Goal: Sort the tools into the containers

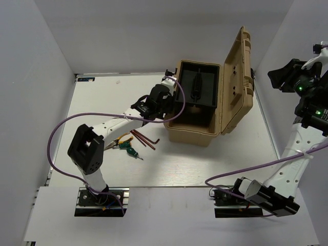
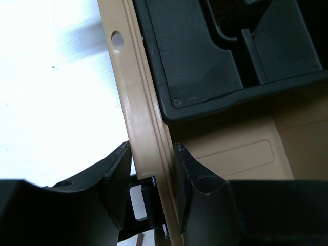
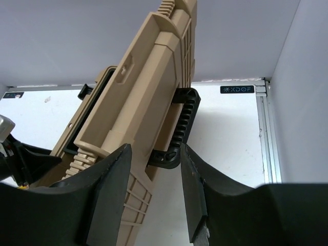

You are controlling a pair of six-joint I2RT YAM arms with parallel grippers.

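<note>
The yellow-handled pliers point(image 1: 122, 140), the short green-handled screwdriver point(image 1: 130, 150) and the dark-red hex keys point(image 1: 145, 138) lie on the table left of the open tan toolbox point(image 1: 197, 134). My left gripper point(image 1: 168, 101) straddles the box's left wall; in the left wrist view its jaws point(image 2: 152, 148) are partly open around the tan rim point(image 2: 138, 102), one finger outside and one inside. A black tray point(image 1: 197, 84) sits in the box and also shows in the left wrist view point(image 2: 200, 56). My right gripper point(image 1: 277, 76) is raised at the right, open and empty point(image 3: 155, 151). The tools are mostly hidden in both wrist views.
The toolbox lid point(image 1: 238, 72) stands upright on the box's right side; the right wrist view shows its outer face point(image 3: 148, 77) and black carry handle point(image 3: 182, 123). Purple cables point(image 1: 77, 119) loop from both arms. White walls close in the table.
</note>
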